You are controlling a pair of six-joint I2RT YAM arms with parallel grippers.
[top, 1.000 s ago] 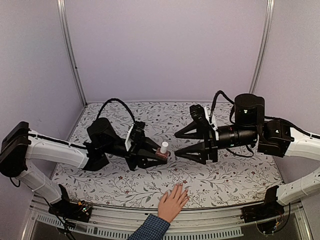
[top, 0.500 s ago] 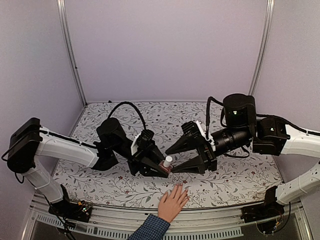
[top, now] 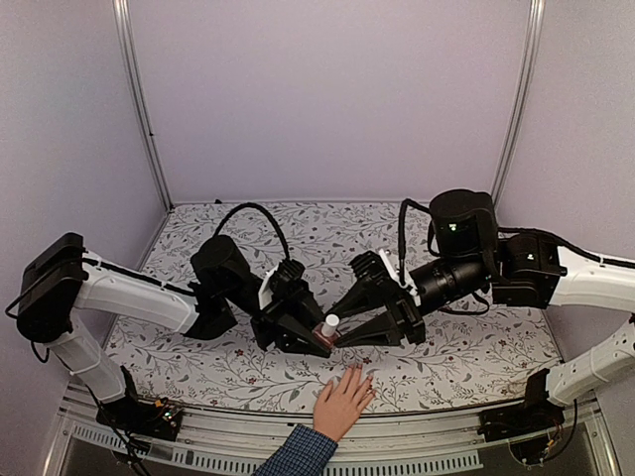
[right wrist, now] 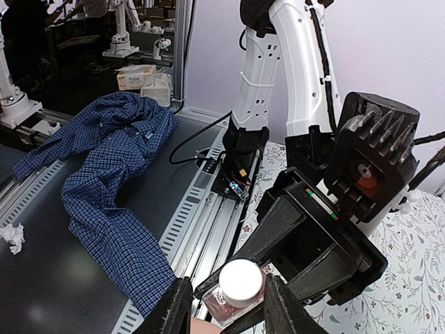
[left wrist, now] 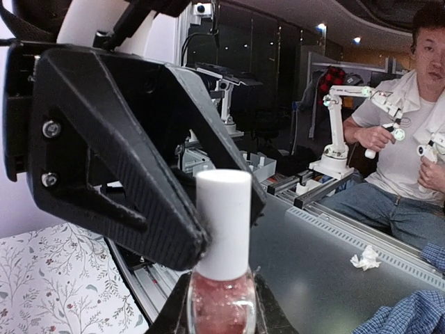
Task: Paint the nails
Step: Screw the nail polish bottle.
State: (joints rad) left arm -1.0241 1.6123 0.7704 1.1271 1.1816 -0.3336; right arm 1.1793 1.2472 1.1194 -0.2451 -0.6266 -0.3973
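Left claw [top: 319, 337] clamps the bottle [top: 324, 332]; right claw [top: 335, 328] gapes around its white cap [right wrist: 241, 282]. Nails [top: 357, 369] tip the hand [top: 342, 402] at the surface's [top: 466, 357] near edge. Box [right wrist: 135, 76] print seems to read "Face".

The nails [top: 361, 375] are tiny plates at the fingertips of a light-skinned dummy hand [top: 343, 403], which comes out of a blue checked sleeve cuff [top: 300, 450]. That hand lies flat and palm down at the near edge of the flower-patterned tabletop [top: 456, 362], just right of the middle. Its fingers are held close together and point far and slightly right, so the nails face up. From above they are too small to tell their colour or whether any polish is on them.
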